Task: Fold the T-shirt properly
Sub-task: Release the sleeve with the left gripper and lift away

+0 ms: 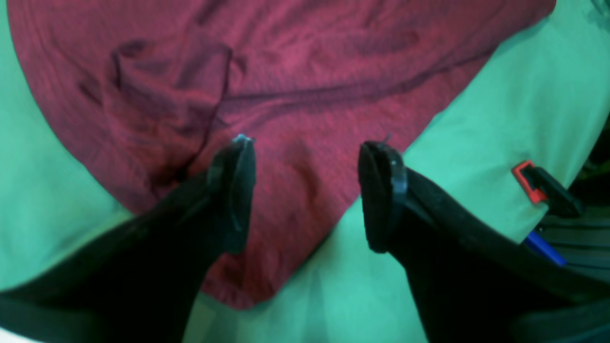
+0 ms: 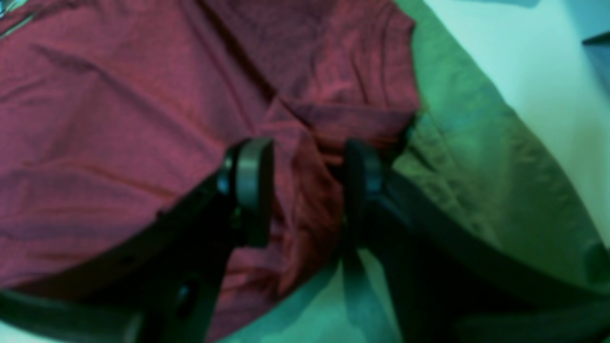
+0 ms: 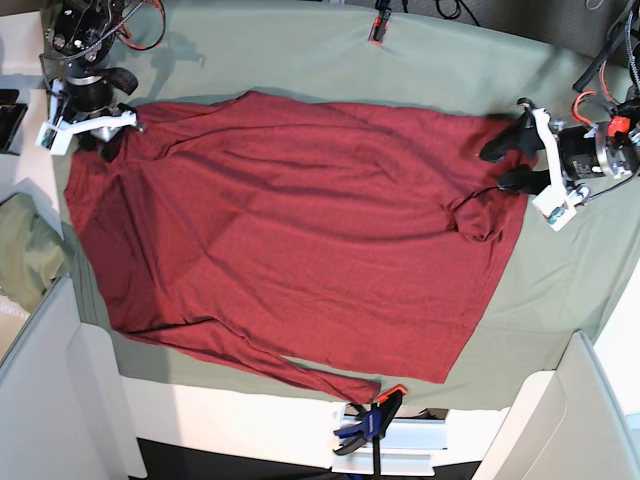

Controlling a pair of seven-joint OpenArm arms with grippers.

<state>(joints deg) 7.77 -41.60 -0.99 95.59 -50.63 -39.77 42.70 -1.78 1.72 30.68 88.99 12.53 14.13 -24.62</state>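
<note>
On the left of the base view we have the right gripper (image 3: pixel 100 135) at the corner of the large dark red long-sleeved shirt of thin knit (image 3: pixel 290 230). The shirt lies spread almost flat across the pale green table cloth (image 3: pixel 300 55). In the right wrist view this gripper's jaws stand partly apart around a raised pleat, which we judge not yet pinched. We judge the fabric light, limp and stretchy (it bunches easily), so we would take hold at hems and corners. On the right, the left gripper (image 3: pixel 512 165) hovers with jaws wide apart and empty over the opposite edge, beside a small bunched fold (image 3: pixel 473 222).
</note>
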